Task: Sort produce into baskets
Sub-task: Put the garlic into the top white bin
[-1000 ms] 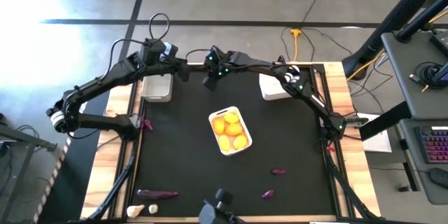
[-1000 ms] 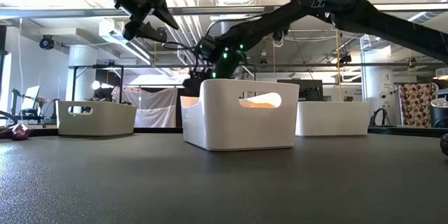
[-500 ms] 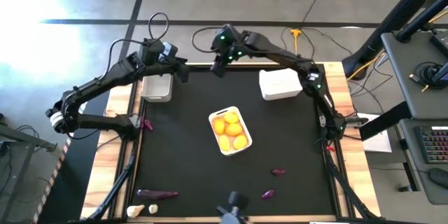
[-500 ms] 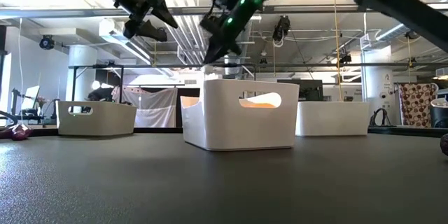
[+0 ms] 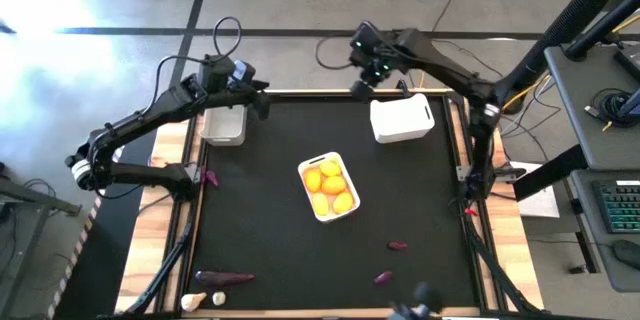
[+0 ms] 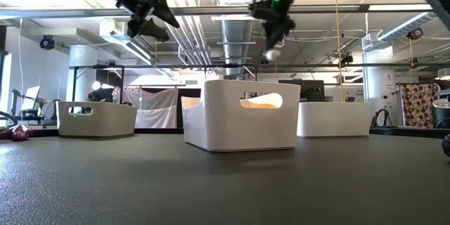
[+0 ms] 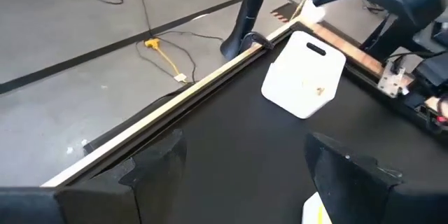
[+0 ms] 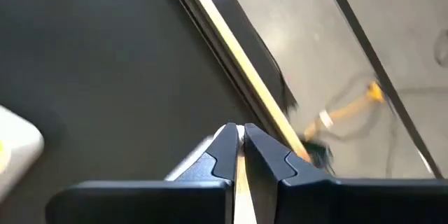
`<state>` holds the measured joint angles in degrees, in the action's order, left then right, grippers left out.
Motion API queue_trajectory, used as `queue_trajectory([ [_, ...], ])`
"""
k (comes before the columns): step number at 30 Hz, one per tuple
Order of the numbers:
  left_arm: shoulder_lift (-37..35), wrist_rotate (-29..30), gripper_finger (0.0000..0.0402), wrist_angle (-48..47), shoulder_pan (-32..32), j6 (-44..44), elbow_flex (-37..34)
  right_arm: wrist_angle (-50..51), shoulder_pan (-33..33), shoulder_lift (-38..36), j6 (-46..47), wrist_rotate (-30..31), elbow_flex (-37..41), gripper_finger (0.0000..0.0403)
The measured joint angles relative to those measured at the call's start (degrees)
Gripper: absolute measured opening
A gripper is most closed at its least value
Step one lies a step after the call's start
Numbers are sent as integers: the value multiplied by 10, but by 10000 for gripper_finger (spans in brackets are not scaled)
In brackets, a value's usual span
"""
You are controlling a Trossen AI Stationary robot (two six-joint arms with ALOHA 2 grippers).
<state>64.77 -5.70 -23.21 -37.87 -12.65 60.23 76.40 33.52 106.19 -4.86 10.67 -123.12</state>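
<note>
At the table's 12 o'clock edge we've got the right gripper, fingers clenched tight together, high above the surface. In the low view a small pale blob shows at its tip; we can't tell what it is or whether it's pinched. Just beside it, at 1 o'clock, sits a white basket.

Over at 11 o'clock the left gripper hangs with fingers spread wide, nothing between them, just beside the grey basket.

Dead centre we see the second white basket, loaded with yellow and orange fruits.

Loose produce: two small purple vegetables down at 5 o'clock, near each other; a long purple vegetable at 7 o'clock, with two white garlic bulbs just beside it; and another purple piece at 9 o'clock, on the table's left edge.
</note>
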Motion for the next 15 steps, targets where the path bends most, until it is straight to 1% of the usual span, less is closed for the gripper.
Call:
queue_trajectory([
  [2, 0, -26, 270, 14, 1, 7, 0, -5, 5, -37, 11, 14, 55, 13],
  [5, 1, -74, 270, 48, 7, 18, 0, -40, 15, -90, 29, 36, 151, 13],
  [8, 7, -102, 270, 76, 14, 7, 0, -81, 27, -144, 47, 44, 250, 13],
  [12, 12, -103, 270, 92, 41, -37, 0, -140, 44, -206, 57, 44, 375, 13],
  [15, 12, -101, 270, 102, 78, -65, 0, -180, 58, -240, 71, 44, 446, 13],
])
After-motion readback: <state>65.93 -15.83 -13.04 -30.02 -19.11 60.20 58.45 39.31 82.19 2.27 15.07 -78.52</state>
